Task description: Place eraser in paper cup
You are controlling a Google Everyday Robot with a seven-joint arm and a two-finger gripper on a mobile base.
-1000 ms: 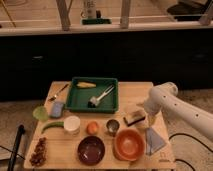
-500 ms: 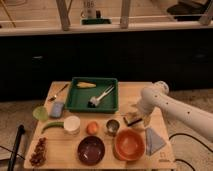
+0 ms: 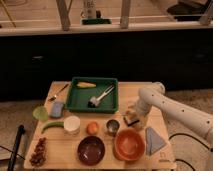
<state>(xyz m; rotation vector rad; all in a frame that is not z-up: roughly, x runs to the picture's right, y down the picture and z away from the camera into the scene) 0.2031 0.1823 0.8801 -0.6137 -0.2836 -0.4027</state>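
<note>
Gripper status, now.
Gripper: low at the eraser, right of the metal cup; open, not holding anything.

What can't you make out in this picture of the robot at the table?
Camera view:
1. The gripper, low over the right side of the table, covers part of the eraser. It does not hold the eraser.
2. The arm is cut off by the right edge.
3. The metal utensil in the green tray is too small to identify.
4. A dark pole at the left is cut off by the bottom edge.
</note>
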